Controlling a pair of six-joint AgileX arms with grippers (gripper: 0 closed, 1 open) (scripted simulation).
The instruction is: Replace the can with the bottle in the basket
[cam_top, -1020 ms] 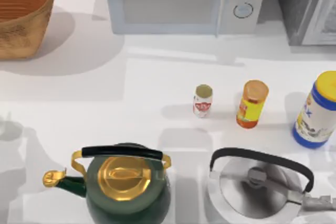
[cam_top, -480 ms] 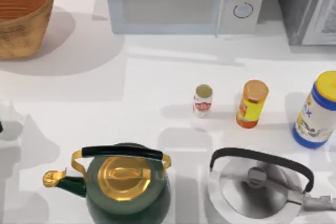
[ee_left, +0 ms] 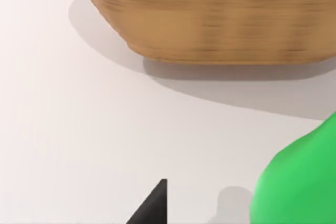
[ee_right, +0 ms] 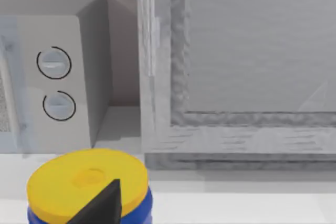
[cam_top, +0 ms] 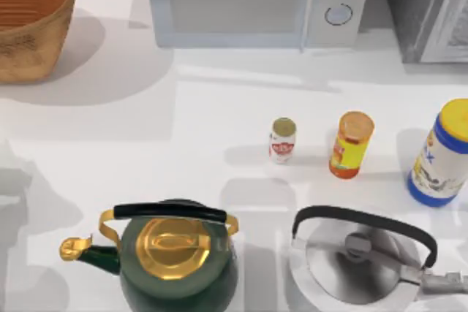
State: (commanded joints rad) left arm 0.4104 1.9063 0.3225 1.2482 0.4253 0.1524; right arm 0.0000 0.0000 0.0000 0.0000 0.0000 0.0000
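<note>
The can point(cam_top: 282, 140), a small white tin with a red band and gold top, stands upright on the table right of centre. The orange-lidded bottle point(cam_top: 351, 145) stands just to its right, apart from it. The wicker basket point(cam_top: 29, 20) sits at the far left corner, its ribbed inside partly out of frame. The left wrist view looks at the basket's outer wall point(ee_left: 220, 19), with a dark tip of my left gripper point(ee_left: 152, 208) at the frame's edge. A dark tip of my right gripper point(ee_right: 102, 205) shows in the right wrist view.
A green kettle point(cam_top: 175, 261) with gold lid and a silver kettle point(cam_top: 362, 257) stand along the front. A blue tub with yellow lid point(cam_top: 442, 153) stands at the right. A microwave point(cam_top: 248, 1) and a grey appliance point(cam_top: 431, 9) line the back.
The shadow at the table's left edge has shifted and spread. A dark speck at that edge half a second ago is gone. Can, bottle and basket have not moved.
</note>
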